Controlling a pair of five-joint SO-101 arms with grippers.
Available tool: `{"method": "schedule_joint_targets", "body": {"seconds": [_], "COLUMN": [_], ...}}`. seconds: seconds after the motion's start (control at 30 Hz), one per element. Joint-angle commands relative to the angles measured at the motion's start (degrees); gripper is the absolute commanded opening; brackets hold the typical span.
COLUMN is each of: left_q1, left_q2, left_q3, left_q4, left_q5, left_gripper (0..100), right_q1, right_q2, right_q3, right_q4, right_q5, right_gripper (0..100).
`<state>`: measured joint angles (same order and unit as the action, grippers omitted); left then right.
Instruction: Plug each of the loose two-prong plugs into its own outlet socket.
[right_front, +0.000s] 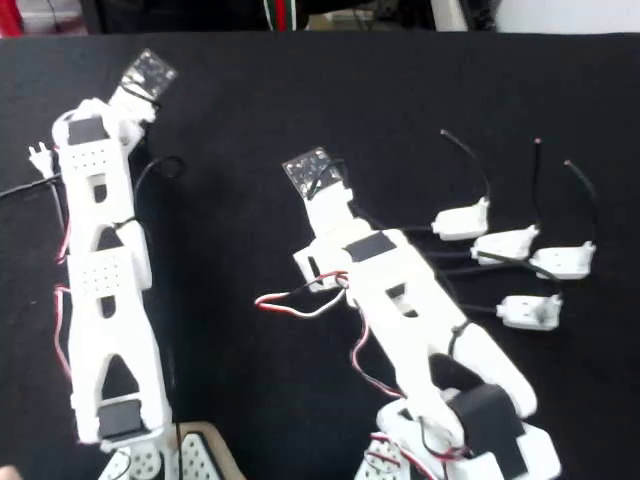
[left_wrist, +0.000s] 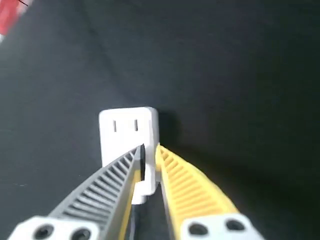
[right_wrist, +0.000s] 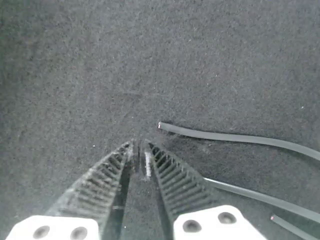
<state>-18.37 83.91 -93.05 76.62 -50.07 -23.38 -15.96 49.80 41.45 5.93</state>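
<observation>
The left gripper (left_wrist: 149, 149) is nearly shut at the right side of a white socket (left_wrist: 127, 127) in the middle of the frame. The right gripper (right_wrist: 140, 146) is sitting shut beside black wires (right_wrist: 225, 136).

White socket block (left_wrist: 129, 131) with two slots, gripper fingers at its long right side. Four white corded blocks (right_front: 462, 221) (right_front: 505, 243) (right_front: 562, 260) (right_front: 530, 312) close together; two-prong plug (right_front: 40, 157) well apart.
</observation>
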Motion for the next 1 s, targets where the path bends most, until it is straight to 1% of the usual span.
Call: {"method": "schedule_joint_targets", "body": {"seconds": [0.0,0.13,0.23,0.33,0.43,0.57,0.63,0.7,0.77,0.83,0.9,0.97], "left_q1": [0.3,-1.7,-3.1,-2.6,-0.7,1.8,1.5,0.3,-0.7,-2.0,-2.2,-2.0], "left_q2": [-1.0,-5.6,-7.6,-10.3,-13.0,-20.0,-23.7,-26.5,-27.3,-25.9,-22.9,-20.3], "left_q3": [-2.3,-2.2,-2.3,-2.4,-2.4,-2.4,-2.3,-2.1,-1.9,-0.8,3.2,7.1], "left_q4": [7.7,7.9,8.4,13.1,17.8,23.8,24.1,22.6,19.3,13.2,6.1,1.1], "left_q5": [0.4,3.9,8.0,11.0,15.1,16.1,16.1,15.7,15.7,16.0,15.8,14.1], "left_gripper": [6,6,7,13,18,18,18,19,20,27,33,34], "right_q1": [-0.1,-0.1,-0.1,-0.1,-0.1,0.0,0.0,0.0,0.0,0.0,0.0,0.0], "right_q2": [-0.6,-0.6,-0.6,-0.6,-0.6,-0.6,-0.6,-0.7,-0.7,-0.7,-0.6,-0.6], "right_q3": [-0.2,-0.2,-0.2,-0.2,-0.2,-0.2,-0.2,-0.2,-0.2,-0.2,-0.2,-0.2], "right_q4": [-1.0,-0.9,-0.9,-0.9,-1.0,-1.0,-0.9,-0.8,-0.8,-0.8,-0.8,-0.8], "right_q5": [0.5,0.5,0.5,0.5,0.5,0.5,0.5,0.5,0.7,1.5,1.6,1.6], "right_gripper": [1.2,1.2,1.2,1.2,1.2,1.2,1.2,1.2,1.2,1.2,1.2,1.2]}}
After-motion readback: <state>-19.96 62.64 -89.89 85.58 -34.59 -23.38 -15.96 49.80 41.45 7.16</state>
